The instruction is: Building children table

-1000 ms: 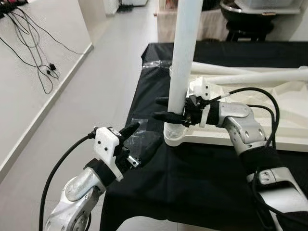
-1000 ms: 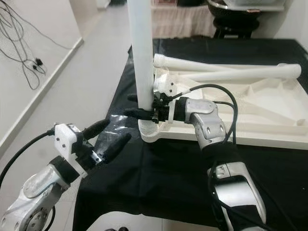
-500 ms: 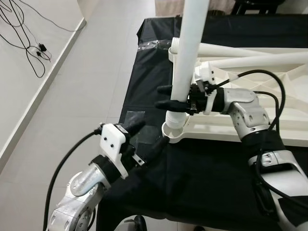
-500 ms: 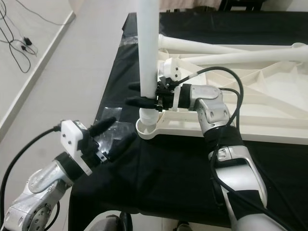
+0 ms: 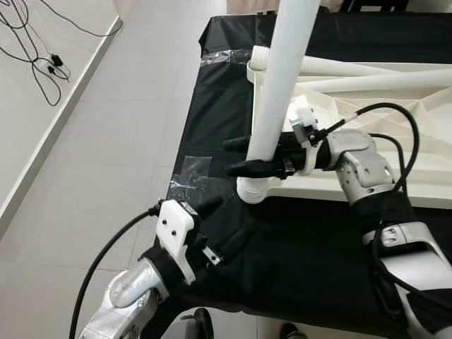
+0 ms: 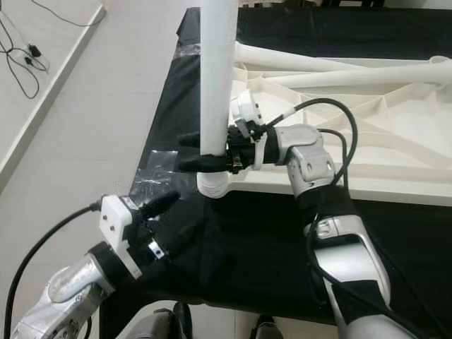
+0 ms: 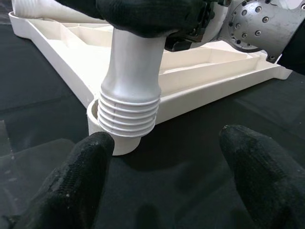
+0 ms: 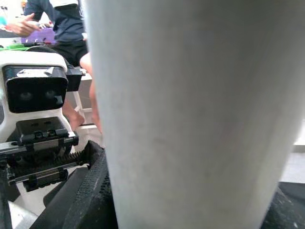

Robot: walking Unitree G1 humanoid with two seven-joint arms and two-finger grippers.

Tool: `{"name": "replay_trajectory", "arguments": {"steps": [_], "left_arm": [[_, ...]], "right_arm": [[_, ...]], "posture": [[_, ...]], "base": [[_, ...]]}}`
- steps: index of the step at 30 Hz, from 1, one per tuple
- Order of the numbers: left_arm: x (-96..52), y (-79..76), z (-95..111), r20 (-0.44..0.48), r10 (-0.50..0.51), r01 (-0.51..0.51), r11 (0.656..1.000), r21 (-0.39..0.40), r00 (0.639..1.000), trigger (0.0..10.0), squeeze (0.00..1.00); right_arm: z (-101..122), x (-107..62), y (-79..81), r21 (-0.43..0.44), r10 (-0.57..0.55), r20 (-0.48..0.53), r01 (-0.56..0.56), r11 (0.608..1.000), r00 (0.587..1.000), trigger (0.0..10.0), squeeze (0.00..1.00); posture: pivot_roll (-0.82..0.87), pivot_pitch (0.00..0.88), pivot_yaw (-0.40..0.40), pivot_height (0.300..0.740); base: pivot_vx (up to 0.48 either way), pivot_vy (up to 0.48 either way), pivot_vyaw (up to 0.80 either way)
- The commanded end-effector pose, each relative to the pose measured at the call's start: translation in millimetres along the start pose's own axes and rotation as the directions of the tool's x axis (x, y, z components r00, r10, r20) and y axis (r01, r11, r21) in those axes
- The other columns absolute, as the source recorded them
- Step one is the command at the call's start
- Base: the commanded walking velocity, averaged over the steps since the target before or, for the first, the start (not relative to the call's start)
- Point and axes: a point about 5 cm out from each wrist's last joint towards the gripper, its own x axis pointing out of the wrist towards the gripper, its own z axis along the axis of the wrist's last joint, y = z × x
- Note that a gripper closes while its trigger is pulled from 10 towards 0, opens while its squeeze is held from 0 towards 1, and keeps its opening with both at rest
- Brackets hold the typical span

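Note:
A long white table leg [image 5: 282, 78] stands nearly upright, leaning a little, with my right gripper [image 5: 232, 157] shut on it just above its lower end. The ribbed threaded end [image 7: 128, 114] sits at the round corner socket [image 7: 102, 138] of the upturned white table top [image 5: 395, 92]; its ribs still show above the socket rim. My left gripper [image 7: 167, 191] is open, low by the near left edge of the black cloth, its fingers [image 6: 162, 203] pointing at the socket without touching it.
Two more white legs [image 5: 367, 83] lie across the table top. The black-clothed table [image 5: 311, 254] ends at the left, where grey floor [image 5: 92, 141] with cables [image 5: 42, 63] begins. Clear tape lies flat on the cloth by the socket. A person [image 8: 52, 14] is seated beyond.
The head view has tipped down and closer. The leg leans more, with its lower end back at the socket. My left gripper has dropped lower beside the table edge, still open.

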Motion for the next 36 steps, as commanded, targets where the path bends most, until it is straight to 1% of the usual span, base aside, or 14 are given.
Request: {"name": "replay_trajectory", "arguments": {"steps": [1, 7, 12, 16, 21, 27, 28, 30, 32, 33, 34, 35, 36], "left_arm": [[-4.3, -3.8, -3.4, -0.022, -0.002, 0.002, 1.0, -0.008, 1.0, 10.0, 0.0], [-5.2, -4.3, -3.7, -0.025, -0.002, 0.002, 1.0, -0.01, 1.0, 10.0, 0.0], [-9.7, -10.7, -4.8, -0.046, -0.045, 0.044, 0.999, -0.022, 0.998, 10.0, 0.0], [-10.8, -12.7, -5.2, -0.051, -0.059, 0.058, 0.998, -0.025, 0.997, 10.0, 0.0], [-12.8, -14.4, -5.7, -0.057, -0.067, 0.065, 0.997, -0.032, 0.996, 10.0, 0.0], [-13.1, -14.7, -5.9, -0.058, -0.068, 0.066, 0.997, -0.033, 0.996, 10.0, 0.0], [-13.3, -14.8, -5.8, -0.059, -0.068, 0.066, 0.997, -0.034, 0.996, 10.0, 0.0], [-13.6, -15.0, -5.6, -0.06, -0.069, 0.067, 0.997, -0.035, 0.996, 10.0, 0.0], [-13.6, -15.0, -5.6, -0.06, -0.069, 0.067, 0.997, -0.035, 0.996, 10.0, 0.0], [-13.7, -15.0, -5.5, -0.06, -0.069, 0.067, 0.997, -0.035, 0.996, 10.0, 0.0], [-13.7, -15.0, -5.5, -0.06, -0.069, 0.067, 0.997, -0.035, 0.996, 10.0, 0.0], [-13.7, -15.0, -5.5, -0.06, -0.068, 0.066, 0.997, -0.036, 0.996, 10.0, 0.0], [-13.7, -15.0, -5.5, -0.06, -0.068, 0.066, 0.997, -0.036, 0.996, 10.0, 0.0]], "right_arm": [[-15.6, 6.7, 3.6, 0.05, 0.034, -0.044, -0.032, 0.998, 0.998, 10.0, 0.0], [-15.2, 8.4, 2.6, 0.05, 0.042, -0.048, -0.04, 0.998, 0.998, 10.0, 0.0], [-8.1, 5.5, -8.2, 0.055, 0.029, -0.064, -0.026, 0.998, 0.998, 10.0, 0.0], [-5.0, 3.0, -10.9, 0.057, 0.022, -0.062, -0.018, 0.998, 0.998, 10.0, 0.0], [-3.9, -1.0, -9.7, 0.084, 0.059, -0.061, -0.054, 0.995, 0.996, 10.0, 0.0], [-7.6, -0.4, -6.0, 0.096, 0.091, -0.085, -0.082, 0.992, 0.992, 10.0, 0.0], [-9.5, 0.9, -4.7, 0.093, 0.105, -0.103, -0.095, 0.991, 0.989, 10.0, 0.0], [-12.3, 5.2, 1.4, 0.062, 0.161, -0.176, -0.152, 0.986, 0.971, 10.0, 0.0], [-12.3, 5.2, 1.4, 0.062, 0.161, -0.176, -0.152, 0.986, 0.971, 10.0, 0.0], [-13.4, 7.7, 4.7, 0.043, 0.189, -0.215, -0.184, 0.982, 0.958, 10.0, 0.0], [-13.4, 7.7, 4.7, 0.043, 0.189, -0.215, -0.184, 0.982, 0.958, 10.0, 0.0], [-13.2, 12.8, 11.1, 0.012, 0.243, -0.273, -0.249, 0.968, 0.931, 10.0, 0.0], [-13.2, 12.8, 11.1, 0.012, 0.243, -0.273, -0.249, 0.968, 0.931, 10.0, 0.0]], "posture": [[0.12, 0.363, 0.064, 0.74], [0.12, 0.363, 0.064, 0.74], [0.13, 0.374, 0.065, 0.74], [0.13, 0.376, 0.066, 0.74], [0.13, 0.378, 0.069, 0.74], [0.13, 0.378, 0.069, 0.74], [0.13, 0.378, 0.071, 0.74], [0.13, 0.378, 0.073, 0.74], [0.13, 0.378, 0.073, 0.74], [0.13, 0.378, 0.072, 0.74], [0.13, 0.378, 0.072, 0.74], [0.13, 0.379, 0.073, 0.74], [0.13, 0.379, 0.073, 0.74]], "base": [[0.0, 0.0, 0.0], [0.0, 0.0, 0.0], [0.0, 0.0, 0.0], [0.0, 0.0, 0.0], [0.0, 0.0, 0.0], [0.0, 0.0, 0.0], [0.0, 0.0, 0.0], [0.0, 0.0, 0.0], [0.0, 0.0, 0.0], [0.0, 0.0, 0.0], [0.0, 0.0, 0.0], [0.0, 0.0, 0.0], [0.0, 0.0, 0.0]]}}
